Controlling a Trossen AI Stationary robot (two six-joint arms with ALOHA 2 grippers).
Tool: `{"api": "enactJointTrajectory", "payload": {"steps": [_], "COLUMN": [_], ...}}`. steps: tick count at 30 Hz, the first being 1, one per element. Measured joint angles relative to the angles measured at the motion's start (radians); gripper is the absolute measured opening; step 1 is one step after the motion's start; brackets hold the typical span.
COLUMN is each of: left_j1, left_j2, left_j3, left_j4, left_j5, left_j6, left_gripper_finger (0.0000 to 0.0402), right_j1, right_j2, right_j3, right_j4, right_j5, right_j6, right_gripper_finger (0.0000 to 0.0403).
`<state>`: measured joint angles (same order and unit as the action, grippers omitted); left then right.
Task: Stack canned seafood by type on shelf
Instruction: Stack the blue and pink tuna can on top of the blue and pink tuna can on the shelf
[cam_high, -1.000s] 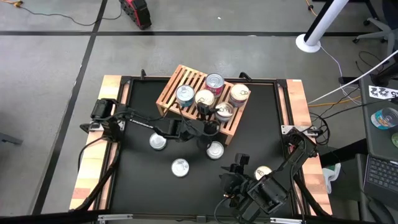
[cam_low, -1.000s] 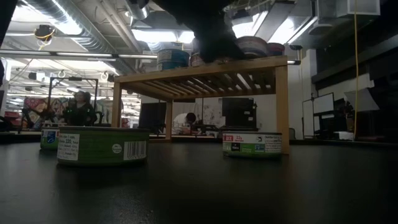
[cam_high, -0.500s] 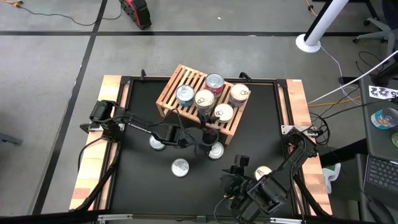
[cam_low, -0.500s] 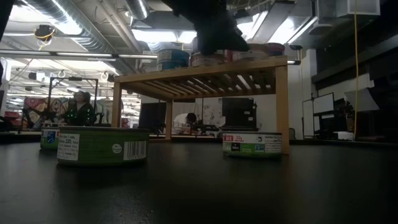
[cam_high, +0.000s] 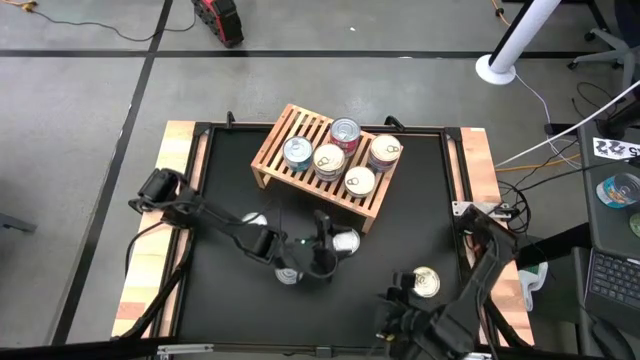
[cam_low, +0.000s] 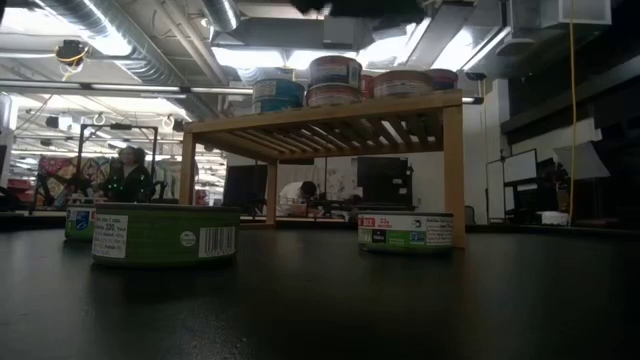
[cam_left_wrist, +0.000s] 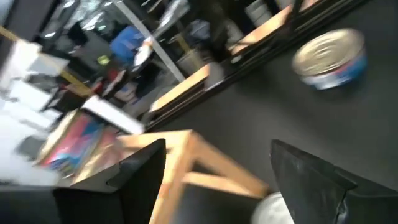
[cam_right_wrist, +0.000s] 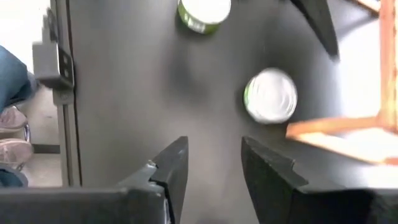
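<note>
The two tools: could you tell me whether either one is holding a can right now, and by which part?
Neither. The left tool is open and empty over the table; the right tool is open and empty too.

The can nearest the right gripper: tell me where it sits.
In the high view, that silver-lidded can lies on the black tabletop near its front right corner, beside the right gripper, apart from the wooden shelf.

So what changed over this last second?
The left gripper let go of a can on the shelf and pulled back toward the front, its fingers open and empty. The right gripper also drew back. The cans on the table stayed put.
</note>
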<state>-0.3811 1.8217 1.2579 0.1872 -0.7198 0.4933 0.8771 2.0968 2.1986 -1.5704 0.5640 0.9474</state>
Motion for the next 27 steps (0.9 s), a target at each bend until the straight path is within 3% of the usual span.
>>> {"api": "enactJointTrajectory", "payload": {"steps": [6,13,19,27], "left_j1": [-0.039,-0.052,-0.052,-0.052], "left_j2": [0.000,0.000,0.000,0.000], "left_j3": [0.000,0.000,0.000,0.000], "left_j4": [-0.004,-0.049,-0.107,-0.127], "left_j5": [0.109,0.119,0.119,0.118], "left_j6": [-0.104,-0.155,-0.195,-0.208], "left_gripper_finger": [0.0282,0.0282,0.0282,0.0282], "right_j1": [0.067,0.114,0.110,0.109], "right_j2": [0.000,0.000,0.000,-0.001], "right_j3": [-0.134,-0.341,-0.511,-0.648], "right_j4": [0.000,0.009,0.063,0.161], "right_j5": [-0.041,-0.263,-0.414,-0.478], "right_j6": [0.250,0.463,0.469,0.469], "right_gripper_finger": [0.0147,0.0147,0.0147,0.0147]}}
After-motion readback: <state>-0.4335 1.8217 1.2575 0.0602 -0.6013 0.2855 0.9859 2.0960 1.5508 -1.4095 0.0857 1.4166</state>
